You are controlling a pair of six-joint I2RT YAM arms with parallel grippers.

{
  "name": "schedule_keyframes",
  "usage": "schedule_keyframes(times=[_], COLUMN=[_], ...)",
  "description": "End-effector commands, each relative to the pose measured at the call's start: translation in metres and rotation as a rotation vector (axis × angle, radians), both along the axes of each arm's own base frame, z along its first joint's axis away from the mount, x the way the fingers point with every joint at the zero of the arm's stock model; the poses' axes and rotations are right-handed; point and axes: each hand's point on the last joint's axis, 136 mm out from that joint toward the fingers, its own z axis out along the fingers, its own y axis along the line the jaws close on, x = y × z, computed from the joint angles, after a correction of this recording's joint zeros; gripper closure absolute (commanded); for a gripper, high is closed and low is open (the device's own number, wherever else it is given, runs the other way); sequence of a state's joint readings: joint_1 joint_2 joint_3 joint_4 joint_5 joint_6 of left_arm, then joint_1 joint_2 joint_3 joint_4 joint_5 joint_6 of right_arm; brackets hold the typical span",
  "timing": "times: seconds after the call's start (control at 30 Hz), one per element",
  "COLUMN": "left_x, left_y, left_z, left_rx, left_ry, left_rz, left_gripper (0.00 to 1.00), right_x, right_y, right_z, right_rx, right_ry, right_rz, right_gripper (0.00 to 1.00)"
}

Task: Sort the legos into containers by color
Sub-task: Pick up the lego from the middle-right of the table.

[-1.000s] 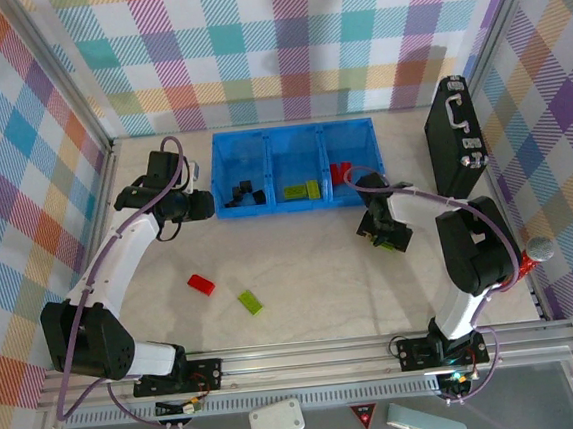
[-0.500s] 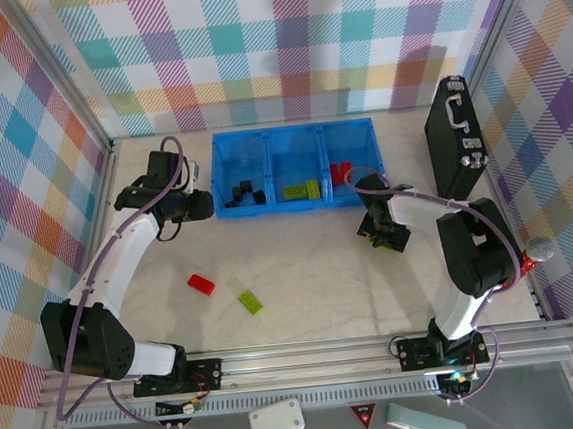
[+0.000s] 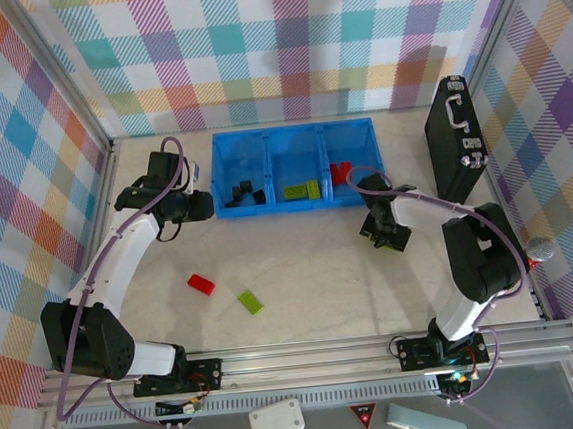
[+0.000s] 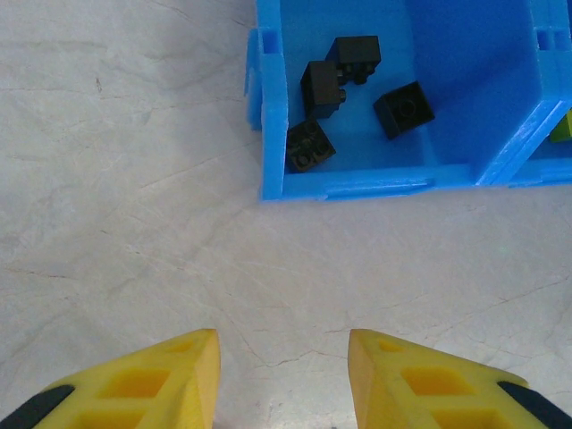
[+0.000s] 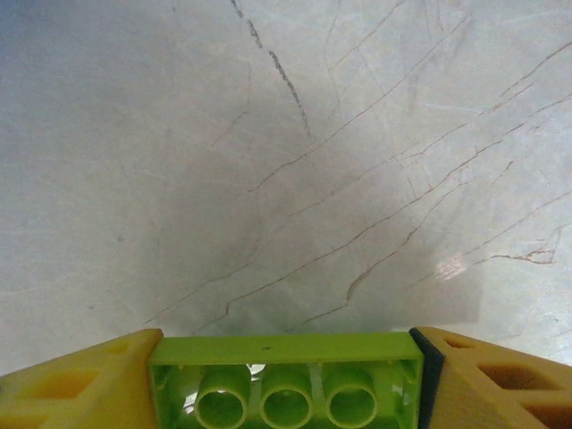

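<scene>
1. Right gripper (image 5: 286,380): I read it as pinched on the lime-green lego (image 5: 286,350). Both yellow fingers (image 5: 80,384) press the brick's ends, and its hollow underside with 3 tubes faces the wrist camera. The jaws stand fairly wide, held apart by the brick's length.
2. Whether that brick touches the worktop (image 3: 311,263), I cannot tell.
3. Position: in the top view the right gripper (image 3: 384,236) sits over bare worktop, near the right compartment of the blue bin (image 3: 289,131) but apart from it.
4. Left gripper (image 4: 283,357): the fingers are slightly parted and hold nothing, with bare worktop showing through the gap. In the top view it (image 3: 201,206) sits just beside the bin's left end.
5. The left wrist view resolves 4 black legos (image 4: 322,85) in the left compartment. The top view shows them as 1 dark cluster.
6. The top view adds green legos (image 3: 301,189) in the middle compartment and red legos (image 3: 339,173) in the right one. It also shows 1 loose red lego (image 3: 201,284) and 1 loose green lego (image 3: 250,301) on the worktop, well apart from both grippers.
7. A black case (image 3: 456,139) stands at the right wall.
</scene>
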State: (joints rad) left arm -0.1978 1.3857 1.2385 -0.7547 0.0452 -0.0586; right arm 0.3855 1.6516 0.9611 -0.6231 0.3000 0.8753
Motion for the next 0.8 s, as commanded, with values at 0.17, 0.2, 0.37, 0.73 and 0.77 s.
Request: schedule_keyframes(times=[0.17,0.2,0.37,0.73,0.77], left_x=[-0.002,-0.002,-0.002,-0.002,-0.002], left_y=[0.003,0.003,0.004,0.005,0.006], left_z=[0.003,0.003,0.002,0.001,0.001], left_rx=[-0.015,-0.016,-0.012,-0.004,-0.002], left_ry=[-0.016,-0.015,-0.015,-0.015,-0.015], left_rz=[0.004,0.005,0.01,0.014,0.017], left_gripper=[0.58,0.58,0.58,0.58,0.58], right_x=[0.005,0.006,0.014,0.038,0.04], right_y=[0.023,0.029,0.059,0.148,0.155], right_z=[0.018,0.019,0.024,0.033,0.035], right_rx=[-0.02,-0.019,-0.013,0.008,0.011], right_ry=[-0.023,-0.024,-0.034,-0.051,-0.051], right_rz=[0.084,0.098,0.165,0.339,0.352], right_gripper=[0.32,0.32,0.32,0.32,0.32])
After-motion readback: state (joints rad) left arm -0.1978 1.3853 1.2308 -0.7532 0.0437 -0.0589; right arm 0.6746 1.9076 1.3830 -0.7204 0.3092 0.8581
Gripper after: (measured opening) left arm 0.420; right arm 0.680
